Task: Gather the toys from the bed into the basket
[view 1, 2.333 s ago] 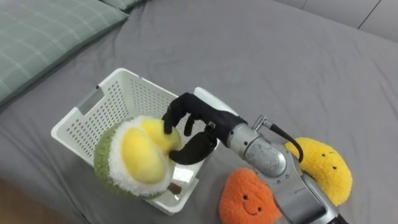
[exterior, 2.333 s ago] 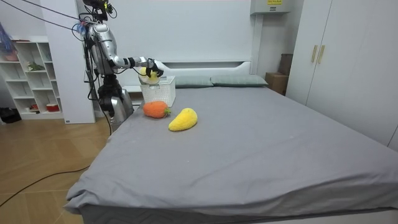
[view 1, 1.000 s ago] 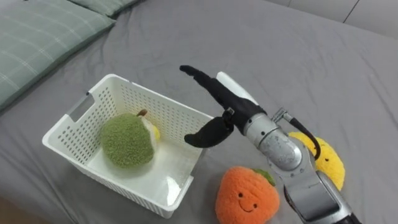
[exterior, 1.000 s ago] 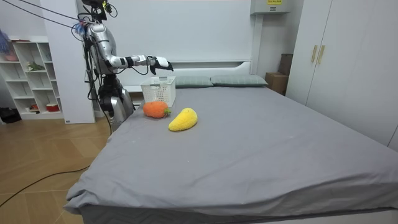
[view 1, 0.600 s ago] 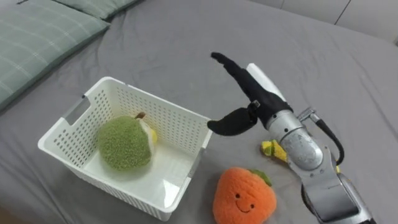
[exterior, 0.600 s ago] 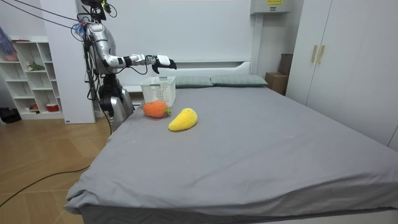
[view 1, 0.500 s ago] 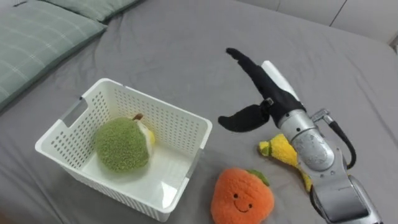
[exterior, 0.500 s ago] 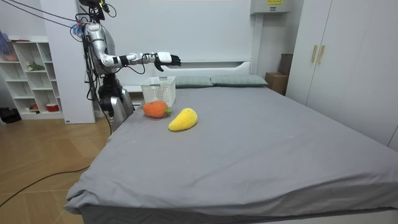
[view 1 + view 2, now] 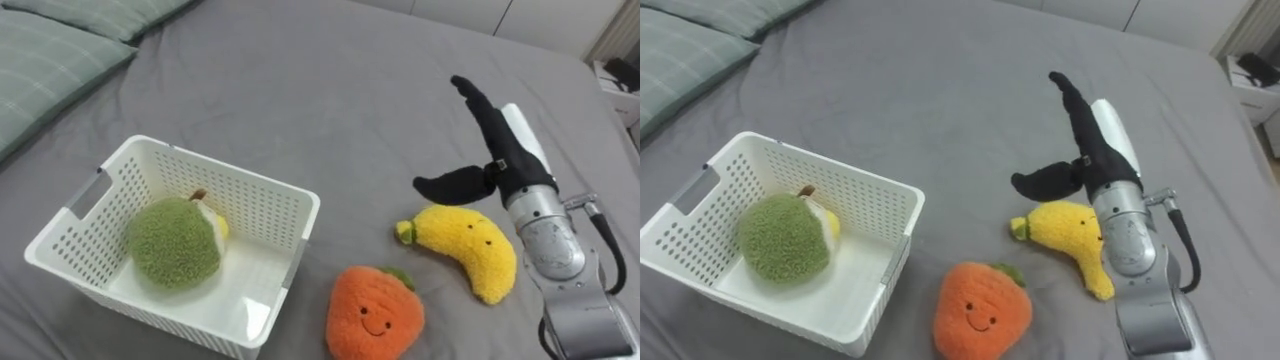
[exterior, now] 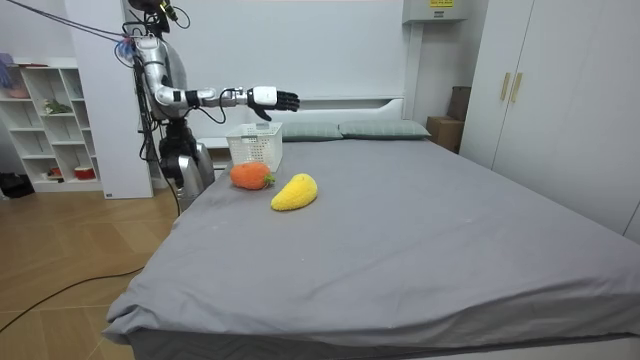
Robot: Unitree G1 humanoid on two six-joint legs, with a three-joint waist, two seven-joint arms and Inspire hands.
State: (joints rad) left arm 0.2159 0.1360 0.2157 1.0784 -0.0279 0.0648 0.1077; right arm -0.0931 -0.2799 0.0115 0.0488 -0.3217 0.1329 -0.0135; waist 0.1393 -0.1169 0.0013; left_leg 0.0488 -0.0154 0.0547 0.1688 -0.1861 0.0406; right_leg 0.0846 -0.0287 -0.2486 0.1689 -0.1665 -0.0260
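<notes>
A green and yellow plush fruit [image 9: 175, 242] lies inside the white slatted basket [image 9: 262, 195] on the grey bed. An orange plush with a smiling face [image 9: 374, 313] lies just right of the basket, and a yellow plush banana [image 9: 470, 247] lies further right. My right hand [image 9: 490, 150] hovers open above the banana, fingers straight and thumb spread, holding nothing. In the room view I stand at the bed's corner beside the basket [image 10: 254, 147], right hand [image 10: 274, 98] stretched out over the bed, with the orange plush [image 10: 250, 176] and the banana [image 10: 294, 192] near the edge.
Green checked pillows [image 9: 45, 70] lie at the head of the bed to the left. The grey bedcover [image 9: 300, 90] stretches wide beyond the toys. A white shelf unit [image 10: 50, 120] stands behind me and wardrobes [image 10: 560, 90] line the room view's right.
My right hand let the green plush drop into the basket, opened, and swung right to above the banana. The head camera has turned right.
</notes>
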